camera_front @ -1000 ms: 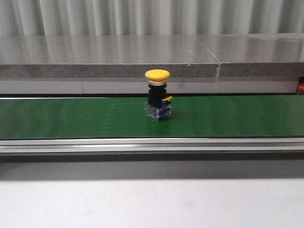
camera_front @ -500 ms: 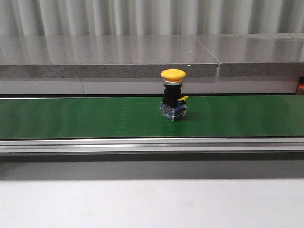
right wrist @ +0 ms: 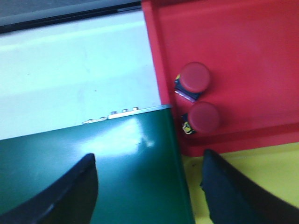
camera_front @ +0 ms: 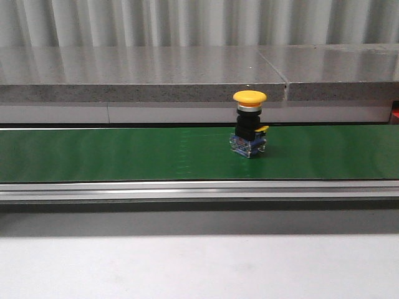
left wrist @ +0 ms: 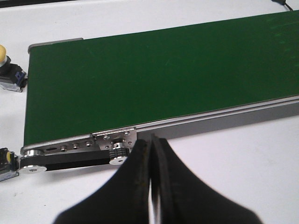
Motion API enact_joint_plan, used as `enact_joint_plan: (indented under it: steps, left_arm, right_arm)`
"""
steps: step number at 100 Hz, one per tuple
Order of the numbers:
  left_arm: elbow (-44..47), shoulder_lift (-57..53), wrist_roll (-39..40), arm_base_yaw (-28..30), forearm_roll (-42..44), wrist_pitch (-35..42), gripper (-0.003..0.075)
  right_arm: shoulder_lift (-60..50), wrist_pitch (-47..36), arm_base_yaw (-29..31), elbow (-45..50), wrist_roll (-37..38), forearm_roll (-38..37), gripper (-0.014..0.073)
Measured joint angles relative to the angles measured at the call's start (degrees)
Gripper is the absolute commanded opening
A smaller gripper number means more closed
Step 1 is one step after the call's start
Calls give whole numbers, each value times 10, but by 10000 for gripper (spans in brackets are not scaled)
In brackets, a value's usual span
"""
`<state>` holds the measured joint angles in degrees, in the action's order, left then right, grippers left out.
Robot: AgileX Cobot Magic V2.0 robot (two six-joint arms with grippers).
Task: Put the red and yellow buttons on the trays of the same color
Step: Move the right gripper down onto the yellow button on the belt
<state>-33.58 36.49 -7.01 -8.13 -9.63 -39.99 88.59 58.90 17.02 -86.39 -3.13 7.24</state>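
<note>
A yellow button (camera_front: 249, 124) stands upright on the green conveyor belt (camera_front: 93, 152), right of its middle, with a yellow cap, black body and blue base. Neither gripper shows in the front view. In the right wrist view, two red buttons (right wrist: 195, 77) (right wrist: 203, 116) stand in the red tray (right wrist: 243, 42), and a yellow tray (right wrist: 261, 158) lies beside it. My right gripper (right wrist: 148, 161) hangs open over the belt's end, holding nothing. My left gripper (left wrist: 150, 154) is shut and empty, near the belt's other end.
Two more yellow-capped buttons (left wrist: 10, 74) (left wrist: 5, 162) sit on the white table just off the belt's end, cut by the left wrist view's edge. A grey stone ledge (camera_front: 143, 75) runs behind the belt. The belt's metal rail (camera_front: 199, 190) runs along its near side.
The yellow button has travelled to the right along the belt, staying upright.
</note>
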Motion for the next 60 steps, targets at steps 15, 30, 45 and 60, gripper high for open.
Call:
enact_joint_plan:
  steps: [15,30,45,60]
  left_arm:
    - [0,0,0,0,0,0,-20]
    - [0,0,0,0,0,0,-20]
    - [0,0,0,0,0,0,-20]
    - [0,0,0,0,0,0,-20]
  right_arm:
    - [-8,12,-51,0,0,0,488]
    - [-8,19,-112,0,0,0,526]
    - [-8,23,-177,0,0,0,599]
    - [-8,27,-236,0,0,1,603]
